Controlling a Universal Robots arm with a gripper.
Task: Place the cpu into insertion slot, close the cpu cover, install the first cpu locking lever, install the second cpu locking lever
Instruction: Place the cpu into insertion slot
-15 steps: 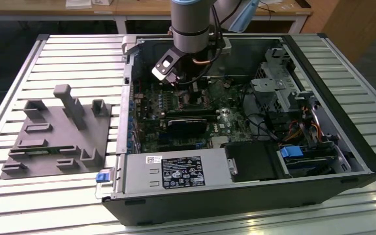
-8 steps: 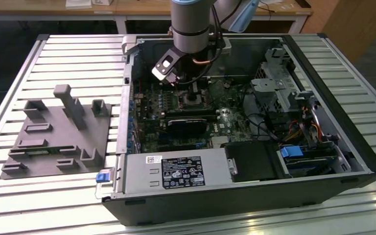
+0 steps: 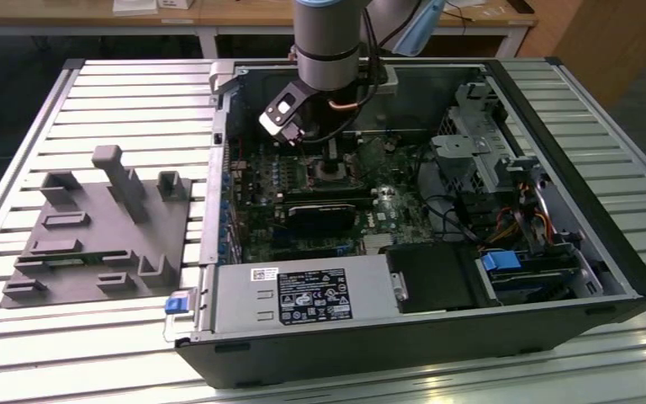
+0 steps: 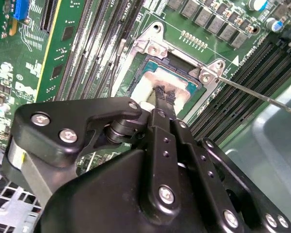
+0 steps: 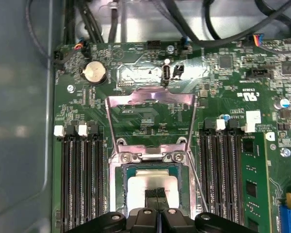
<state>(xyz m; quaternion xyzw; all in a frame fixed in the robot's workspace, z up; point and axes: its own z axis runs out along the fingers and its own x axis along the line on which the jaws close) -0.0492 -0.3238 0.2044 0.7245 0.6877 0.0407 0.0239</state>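
Note:
My gripper [image 3: 331, 162] reaches down into the open computer case over the insertion slot [image 5: 120, 158]. The cpu [image 5: 138, 187], a silvery square, lies flat inside the slot's metal rim [image 4: 153, 47]. My gripper [image 5: 157, 193] is shut, the two black fingers pressed together with their tips [image 4: 161, 93] on the middle of the cpu [image 4: 155, 76]. The cpu cover [image 5: 150, 97] stands open, swung back from the slot over the green board. A thin locking lever [image 4: 262, 95] sticks out beside the slot, and shows again as a wire [image 5: 196, 182] in the first wrist view.
Long black memory slots [image 5: 77, 179] flank the socket on both sides. A black rectangular module [image 3: 323, 215] sits close to the socket. A power supply [image 3: 300, 295], drive cage [image 3: 474, 156] and cables [image 3: 525, 223] crowd the case. A grey fixture tray [image 3: 98, 227] lies on the exterior view's left.

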